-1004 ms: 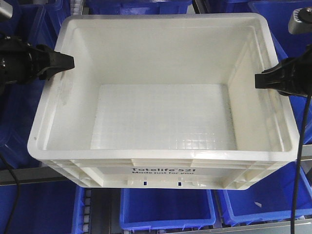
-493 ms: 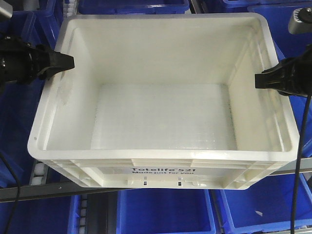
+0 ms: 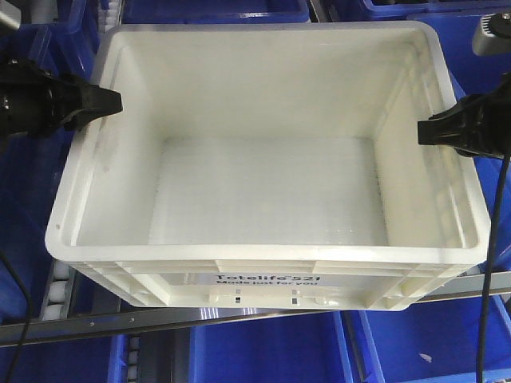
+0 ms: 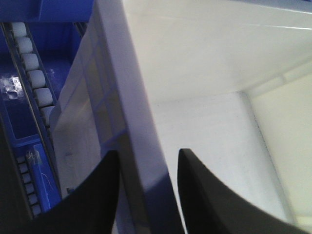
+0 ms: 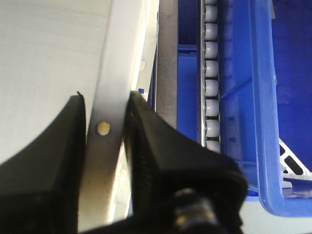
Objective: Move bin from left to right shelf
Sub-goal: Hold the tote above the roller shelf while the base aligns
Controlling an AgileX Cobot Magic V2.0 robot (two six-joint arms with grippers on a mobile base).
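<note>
- While both arms gripped it by opposite walls, the large white rectangular plastic bin [image 3: 263, 199] filled the middle of the front view. It was open side up, with its bare floor showing and the black "Totelife 521" print on the near side.
- The left gripper [image 3: 114, 100] was clamped on the bin's left wall, towards the far corner. In the left wrist view its black fingers [image 4: 92, 195] straddled the white rim, one outside the wall and one inside.
- The right gripper [image 3: 423, 132] was clamped on the right wall, roughly at mid-length. In the right wrist view its black fingers [image 5: 151, 141] pressed both faces of the rim, and a small pale round spot [image 5: 103, 128] sat on the rim between them.
- Blue plastic bins [image 3: 431, 351] lay below and around the white bin on every side.
- A grey metal shelf rail [image 3: 160, 319] crossed just under the bin's front edge. Whether the bin's base touched it could not be told.
- Rows of white rollers [image 5: 210, 68] ran beside the bin's right wall, next to a blue bin.
- A thin black cable [image 3: 487, 279] hung down at the right edge of the front view.
</note>
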